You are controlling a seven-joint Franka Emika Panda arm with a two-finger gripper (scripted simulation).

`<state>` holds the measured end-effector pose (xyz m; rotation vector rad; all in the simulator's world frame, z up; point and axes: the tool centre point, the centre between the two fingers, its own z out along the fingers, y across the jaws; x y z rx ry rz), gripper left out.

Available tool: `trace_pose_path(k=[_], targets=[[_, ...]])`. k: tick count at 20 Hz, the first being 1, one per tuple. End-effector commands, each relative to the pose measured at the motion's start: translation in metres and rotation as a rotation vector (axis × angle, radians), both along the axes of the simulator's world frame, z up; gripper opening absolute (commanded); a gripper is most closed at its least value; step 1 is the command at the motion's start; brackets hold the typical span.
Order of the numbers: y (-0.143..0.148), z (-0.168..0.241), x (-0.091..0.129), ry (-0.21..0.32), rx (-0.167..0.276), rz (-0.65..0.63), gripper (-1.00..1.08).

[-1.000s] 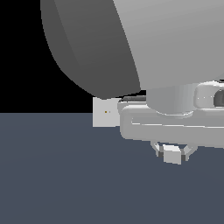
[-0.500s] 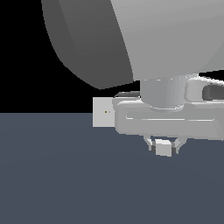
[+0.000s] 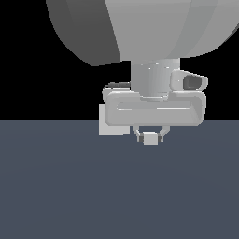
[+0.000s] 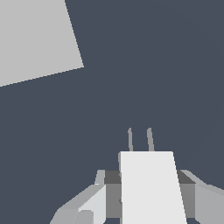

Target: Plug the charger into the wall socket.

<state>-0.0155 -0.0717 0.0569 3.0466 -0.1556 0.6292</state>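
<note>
The charger (image 3: 150,138) is a small light-grey block held between my gripper's (image 3: 150,138) fingers, just above the dark floor. In the wrist view the charger (image 4: 151,186) shows two thin prongs sticking out ahead of it. The wall socket (image 3: 108,126) is a flat light-grey square panel, mostly hidden behind my hand on the exterior view's left; its dots are covered. In the wrist view the wall socket (image 4: 35,39) is a plain grey slab, off to one side of the prongs' line and apart from them.
The dark grey floor (image 3: 116,186) spreads under everything. My arm's large grey link (image 3: 154,28) fills the upper part of the exterior view.
My hand with the charger has moved toward the exterior view's left and now covers most of the socket panel, including its dots.
</note>
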Motion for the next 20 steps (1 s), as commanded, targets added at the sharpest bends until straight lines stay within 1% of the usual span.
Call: trace_pose_path(k=[1,5,10,15,20], targets=[[0.014,0.010,0.009,-0.001,-0.001,0.068,-1.00],[0.035,0.024,0.019,-0.001,-0.001,0.165,-1.00],[0.055,0.036,0.026,0.001,0.002,0.250,-1.00],[0.067,0.042,0.029,0.003,0.004,0.299,-1.00],[0.072,0.044,0.029,0.004,0.005,0.316,-1.00]])
